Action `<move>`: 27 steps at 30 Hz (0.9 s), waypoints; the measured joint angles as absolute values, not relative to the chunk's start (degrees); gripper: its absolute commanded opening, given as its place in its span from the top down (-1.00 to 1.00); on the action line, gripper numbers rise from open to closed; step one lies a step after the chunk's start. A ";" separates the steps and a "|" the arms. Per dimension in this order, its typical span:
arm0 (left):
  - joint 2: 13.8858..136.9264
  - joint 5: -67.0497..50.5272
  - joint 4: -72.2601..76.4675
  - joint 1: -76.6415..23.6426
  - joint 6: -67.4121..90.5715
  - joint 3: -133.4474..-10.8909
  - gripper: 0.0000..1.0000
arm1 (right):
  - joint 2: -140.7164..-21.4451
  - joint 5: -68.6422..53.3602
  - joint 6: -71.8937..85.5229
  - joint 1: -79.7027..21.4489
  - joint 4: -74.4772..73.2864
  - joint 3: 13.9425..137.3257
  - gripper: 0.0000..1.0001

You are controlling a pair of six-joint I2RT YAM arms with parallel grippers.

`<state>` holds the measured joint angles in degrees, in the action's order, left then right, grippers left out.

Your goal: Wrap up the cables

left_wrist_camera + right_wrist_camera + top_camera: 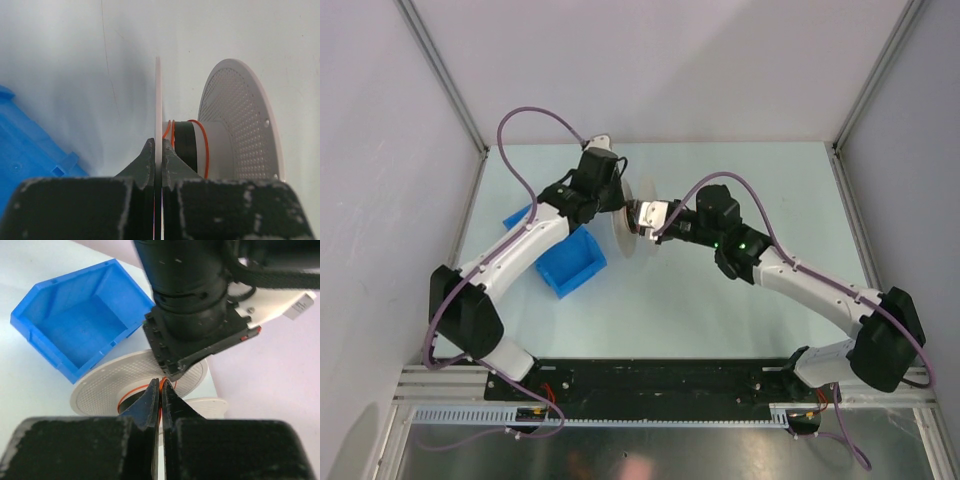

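Black right jaws, pressed together, pinch the very thin reddish-orange wire (206, 152) right at the dark core of the grey-white perforated round spool (240, 110), so the wire lies straight ahead of them. Left jaws are clamped on the thin edge of the spool's near flange, its axis running across from one arm toward the other. Only a few loose turns circle the core, so winding looks barely begun.

it was a robotics lab test cell: plain white panel walls (670, 60) in aluminium frame posts (442, 70) enclosed a pale table (720, 310), and a left arm (520, 245) and right arm (810, 285) stood bolted to a black base plate (660, 378) beside a slotted cable duct (470, 413).
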<state>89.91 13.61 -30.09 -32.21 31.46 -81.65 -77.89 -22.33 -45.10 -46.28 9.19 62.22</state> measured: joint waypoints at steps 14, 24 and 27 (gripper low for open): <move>79.64 15.44 -17.67 -35.09 20.95 -69.04 1.00 | -80.16 -21.39 -35.73 -42.85 10.90 64.75 1.00; 71.85 13.67 0.75 -35.55 5.87 -54.30 1.00 | -80.49 -21.50 -35.16 -42.28 7.27 65.36 1.00; 69.65 10.87 5.08 -35.88 -0.16 -50.76 1.00 | -80.49 -21.74 -35.24 -42.24 6.39 65.45 1.00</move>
